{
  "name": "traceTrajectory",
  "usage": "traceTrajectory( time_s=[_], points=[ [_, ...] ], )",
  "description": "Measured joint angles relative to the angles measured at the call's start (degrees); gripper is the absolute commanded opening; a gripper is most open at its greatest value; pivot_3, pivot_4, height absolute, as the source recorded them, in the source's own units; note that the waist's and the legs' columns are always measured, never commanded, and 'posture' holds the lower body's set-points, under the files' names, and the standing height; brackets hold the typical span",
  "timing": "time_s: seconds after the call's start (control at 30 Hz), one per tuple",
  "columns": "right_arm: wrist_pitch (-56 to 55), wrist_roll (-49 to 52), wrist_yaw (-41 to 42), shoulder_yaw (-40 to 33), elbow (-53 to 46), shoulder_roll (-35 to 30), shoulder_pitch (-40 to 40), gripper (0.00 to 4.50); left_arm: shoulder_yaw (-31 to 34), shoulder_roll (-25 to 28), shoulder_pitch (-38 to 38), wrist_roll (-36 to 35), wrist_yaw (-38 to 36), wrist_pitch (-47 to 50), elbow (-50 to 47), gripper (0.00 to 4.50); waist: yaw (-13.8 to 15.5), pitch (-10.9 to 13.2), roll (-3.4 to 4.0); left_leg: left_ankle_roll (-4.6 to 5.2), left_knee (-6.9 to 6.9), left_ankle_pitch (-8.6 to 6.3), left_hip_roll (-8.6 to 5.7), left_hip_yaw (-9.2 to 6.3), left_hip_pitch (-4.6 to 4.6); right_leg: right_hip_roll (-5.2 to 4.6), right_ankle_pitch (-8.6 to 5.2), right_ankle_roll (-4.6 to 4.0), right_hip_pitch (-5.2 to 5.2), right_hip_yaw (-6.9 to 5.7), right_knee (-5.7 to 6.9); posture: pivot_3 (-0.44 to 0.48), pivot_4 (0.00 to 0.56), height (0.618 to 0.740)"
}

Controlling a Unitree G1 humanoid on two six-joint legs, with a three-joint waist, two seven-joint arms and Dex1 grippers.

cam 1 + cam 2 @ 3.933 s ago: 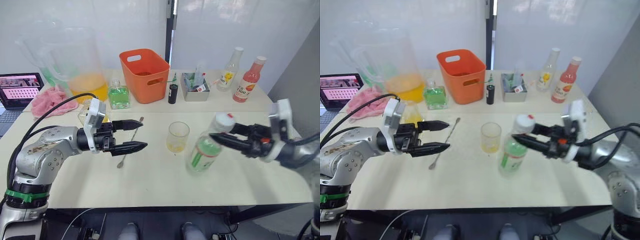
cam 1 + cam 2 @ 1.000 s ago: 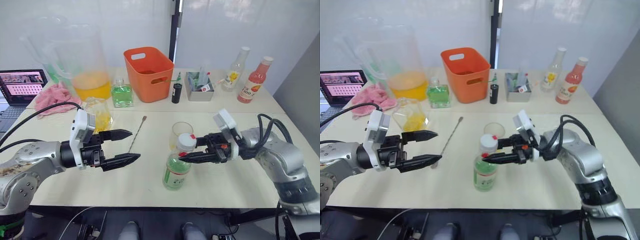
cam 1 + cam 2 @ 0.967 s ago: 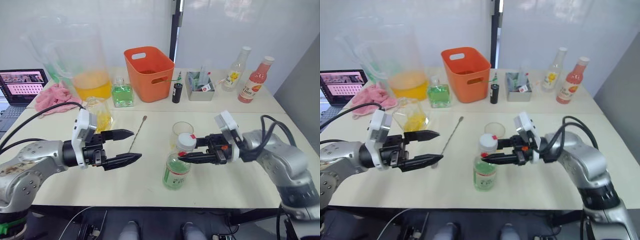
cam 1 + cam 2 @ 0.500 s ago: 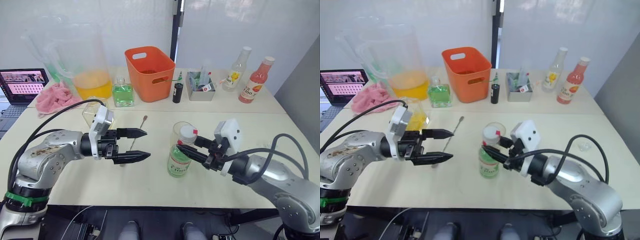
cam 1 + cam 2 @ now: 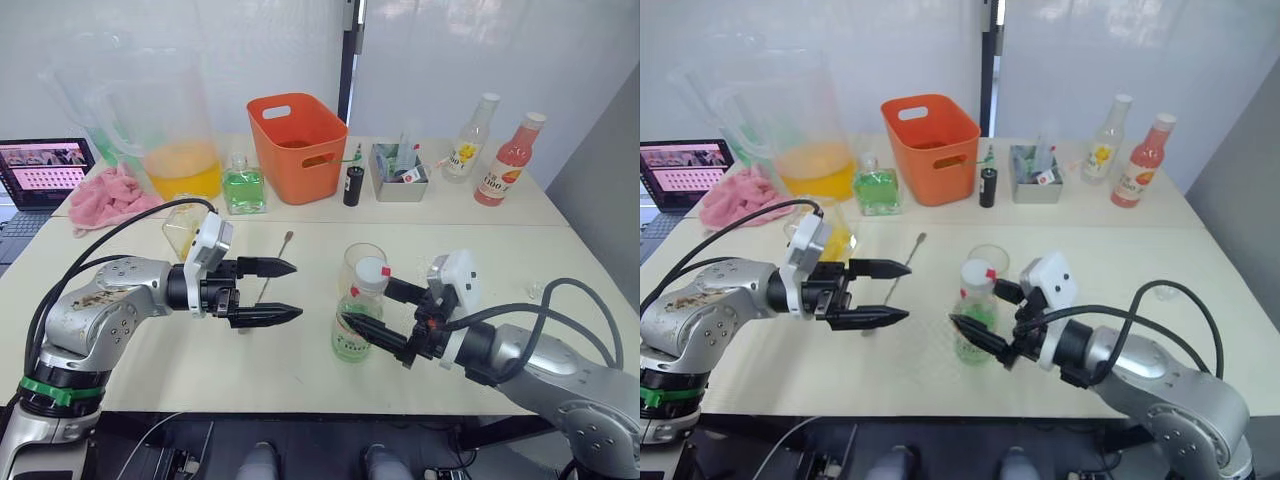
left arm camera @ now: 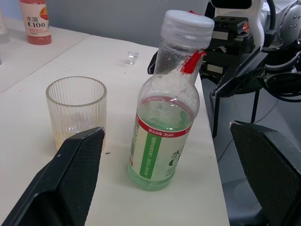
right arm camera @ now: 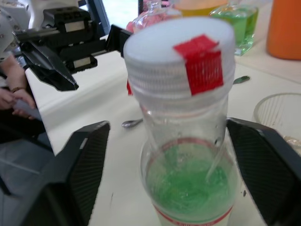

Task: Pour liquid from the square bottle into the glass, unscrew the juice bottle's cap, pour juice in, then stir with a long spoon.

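Head stereo pair looks forward and down across the cream table [image 5: 300,370]. Each wrist camera sights along its own open black fingers, close on the clear plastic green-labelled juice bottle [image 6: 164,136] with white red-spotted cap [image 7: 181,52], which stands between both grippers and shows in all views.

You see two rounded silver-grey metal arms with scuffed shells. The left arm [image 5: 95,310] has a green band near its base. A white camera block sits on each wrist, and black cables loop over both arms. Each gripper, left [image 5: 280,291] and right [image 5: 367,317], has two tapered black fingers.
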Motion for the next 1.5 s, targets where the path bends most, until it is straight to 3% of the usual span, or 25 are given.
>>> traceTrajectory(
  time_s=[0.23,0.53,0.8,1.03,1.07,1.1,1.3,1.37,1.5],
  points=[
    [-11.4,-9.6,22.5,3.4,11.3,-7.5,-4.5,4.32,3.7,0.2,3.5,-0.6,3.6,1.0,-4.1,4.50,-0.3,0.0,0.00,0.02,0.02,0.01,0.00,0.01,0.02,0.01,0.08,0.13,-0.01,0.02,0.00,0.000,0.150,0.740],
    [-27.6,-20.7,49.8,11.1,35.1,-5.9,-21.6,4.32,9.3,1.1,9.4,-3.3,9.0,2.6,-10.5,4.50,-0.8,0.0,0.00,0.03,0.04,0.03,0.01,0.00,0.03,0.04,0.17,0.19,0.00,0.03,0.02,0.000,0.150,0.740],
    [-28.9,-23.0,60.6,15.4,43.0,-1.2,-29.9,4.32,10.8,1.6,11.5,-5.0,11.9,3.3,-13.6,4.50,-0.9,0.0,0.01,0.01,0.04,0.04,0.00,-0.01,0.02,0.04,0.29,0.05,-0.01,0.03,0.05,0.000,0.150,0.740],
    [-28.9,-24.6,63.7,16.2,45.9,1.0,-30.8,4.32,11.7,2.0,12.1,-6.1,12.6,3.4,-14.2,4.50,-1.1,0.0,0.01,-0.01,0.03,0.04,0.00,0.00,0.02,0.04,0.32,0.00,-0.03,0.03,0.07,0.000,0.150,0.740],
    [-29.0,-24.7,63.7,16.2,46.1,1.4,-30.8,3.82,11.7,2.0,12.1,-6.1,12.7,3.4,-14.3,4.50,-1.1,0.0,0.01,-0.01,0.03,0.04,0.00,0.00,0.03,0.04,0.32,0.00,-0.03,0.03,0.07,0.000,0.150,0.740],
    [-29.1,-25.0,63.7,16.2,46.1,1.8,-30.8,3.67,11.7,2.0,12.1,-6.1,12.8,3.4,-14.4,4.50,-1.1,0.0,0.01,-0.01,0.03,0.05,0.00,0.00,0.02,0.05,0.32,0.01,-0.03,0.03,0.08,0.000,0.150,0.740],
    [-31.3,-26.8,63.5,16.4,46.1,2.8,-29.5,1.52,11.6,2.0,12.0,-6.2,12.9,3.4,-14.5,4.50,-1.2,0.0,0.01,-0.03,0.03,0.06,0.00,0.00,0.03,0.05,0.32,0.01,-0.03,0.03,0.08,0.000,0.150,0.740],
    [-31.3,-27.0,63.2,16.3,46.1,2.8,-29.4,1.25,11.3,2.0,11.8,-6.1,12.9,3.4,-14.4,4.50,-1.2,0.0,0.01,-0.03,0.03,0.06,0.00,0.00,0.03,0.05,0.32,0.01,-0.03,0.03,0.09,0.000,0.150,0.740],
    [-31.1,-26.9,61.8,15.1,45.2,2.6,-28.0,1.25,10.3,2.0,11.0,-6.0,12.3,3.2,-13.9,4.50,-1.2,0.0,0.01,-0.04,0.03,0.06,0.00,-0.01,0.03,0.06,0.33,-0.01,-0.03,0.03,0.10,0.000,0.150,0.740]
  ],
)
